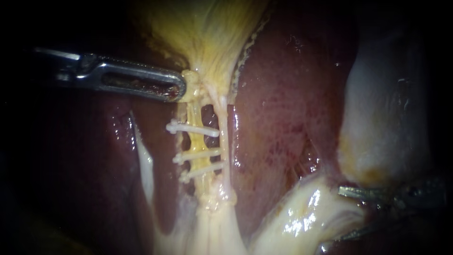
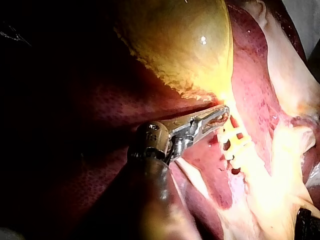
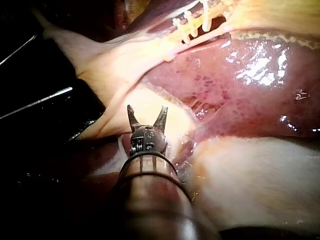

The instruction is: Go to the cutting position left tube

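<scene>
- The dark red liver [image 1: 283, 118] lies all around.
- The yellow gallbladder [image 1: 207, 28] is above the tubes.
- My left instrument [image 1: 181, 89] pinches the gallbladder's bottom end.
- My right instrument [image 3: 147, 112] has its jaws spread, far from the tubes.
- The thin left tube [image 1: 194, 141] has three white clips [image 1: 193, 128] across it.

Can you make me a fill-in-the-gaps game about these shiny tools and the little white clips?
1. ___ white clips sit across the tubes.
2. The yellow bag above them is the ___.
3. The right instrument is ___ from the clips than the left instrument.
4. The dark red tissue beside the tubes is the ___.
Missing words: three, gallbladder, farther, liver.
</scene>
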Controlling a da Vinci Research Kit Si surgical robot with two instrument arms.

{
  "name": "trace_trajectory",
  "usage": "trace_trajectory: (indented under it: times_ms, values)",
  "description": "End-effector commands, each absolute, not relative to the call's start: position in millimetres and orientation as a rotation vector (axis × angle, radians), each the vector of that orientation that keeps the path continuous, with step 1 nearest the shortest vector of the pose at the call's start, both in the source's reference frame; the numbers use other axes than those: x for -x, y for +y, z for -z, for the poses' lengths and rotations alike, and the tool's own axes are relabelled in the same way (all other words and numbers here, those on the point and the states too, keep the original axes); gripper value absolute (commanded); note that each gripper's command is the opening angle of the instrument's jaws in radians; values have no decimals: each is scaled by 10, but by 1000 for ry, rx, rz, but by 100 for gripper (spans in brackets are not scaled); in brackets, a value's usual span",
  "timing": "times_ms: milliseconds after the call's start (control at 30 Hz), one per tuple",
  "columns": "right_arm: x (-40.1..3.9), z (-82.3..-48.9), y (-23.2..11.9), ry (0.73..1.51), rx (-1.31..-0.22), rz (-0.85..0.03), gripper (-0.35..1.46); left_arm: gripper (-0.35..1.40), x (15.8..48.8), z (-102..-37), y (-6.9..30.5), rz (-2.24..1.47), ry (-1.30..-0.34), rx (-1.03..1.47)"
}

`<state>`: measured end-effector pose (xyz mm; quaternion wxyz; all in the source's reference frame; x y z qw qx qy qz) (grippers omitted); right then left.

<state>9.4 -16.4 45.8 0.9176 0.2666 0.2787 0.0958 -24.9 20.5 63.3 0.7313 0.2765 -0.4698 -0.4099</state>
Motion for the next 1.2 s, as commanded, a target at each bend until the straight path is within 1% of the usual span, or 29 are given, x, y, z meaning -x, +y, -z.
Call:
trace_trajectory:
  times_ms: [33,267,500,600,867,933,1000,1067,1200]
  values:
    - [-94,-458,-164,574,-548,-197,142,-35,248,-632,205,902,-1034,-609]
    - [-94,-458,-164,574,-548,-197,142,-35,240,-627,207,899,-1035,-616]
    - [-94,-459,-163,573,-554,-195,142,-35,205,-604,224,912,-1031,-614]
    - [-94,-459,-163,572,-555,-201,142,-35,197,-600,228,918,-1030,-611]
    - [-99,-459,-159,574,-565,-203,142,-35,197,-599,227,918,-1030,-611]
    - [-105,-459,-155,574,-586,-221,142,-35,197,-599,227,918,-1030,-611]
    - [-112,-459,-151,583,-635,-224,142,-35,197,-599,227,918,-1030,-610]
    - [-119,-459,-146,597,-672,-248,144,-35,197,-599,227,918,-1030,-610]
    - [-131,-460,-139,643,-715,-299,144,-35,197,-600,227,918,-1030,-610]
